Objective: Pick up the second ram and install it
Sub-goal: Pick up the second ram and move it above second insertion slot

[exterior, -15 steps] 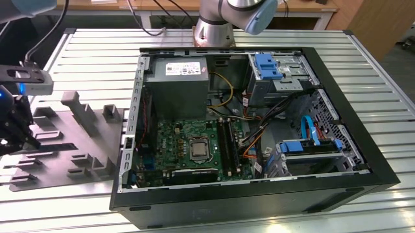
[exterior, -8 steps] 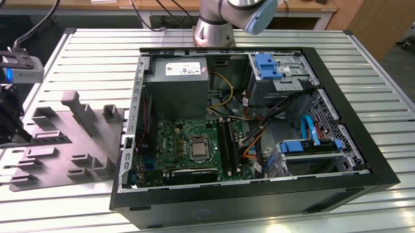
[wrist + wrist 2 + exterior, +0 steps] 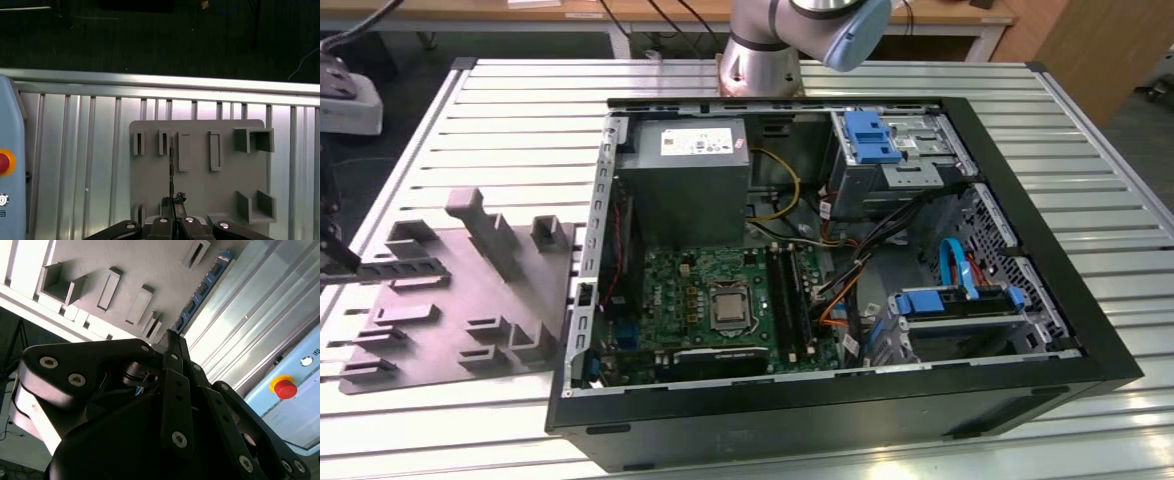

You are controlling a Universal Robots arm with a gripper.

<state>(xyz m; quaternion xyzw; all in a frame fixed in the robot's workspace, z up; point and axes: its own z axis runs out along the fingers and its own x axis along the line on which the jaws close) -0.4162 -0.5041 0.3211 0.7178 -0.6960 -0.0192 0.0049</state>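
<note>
The second ram (image 3: pixel 202 287) is a long, narrow blue-green stick with small black chips. In the exterior view it (image 3: pixel 403 271) lies over the grey holder tray (image 3: pixel 480 300), at that view's left. The first wrist view catches it edge-on, so the ram (image 3: pixel 171 165) is a thin dark line over the tray (image 3: pixel 200 195) between upright slots. My gripper (image 3: pixel 172 337) is shut on its near end, fingers pressed together, and both wrist views show this, the gripper (image 3: pixel 173 202) included. The stick does not rest in the tray but hangs clear above it. The gripper (image 3: pixel 350 270) sits at the exterior view's left edge.
The open computer case (image 3: pixel 1014 330) stands on the slatted metal table (image 3: pixel 494 130), with the green motherboard (image 3: pixel 707 290), its dark memory slots (image 3: pixel 783 290) and the grey power supply (image 3: pixel 683 190) inside. A light blue box carrying a red stop button (image 3: pixel 286 388) lies beside the tray.
</note>
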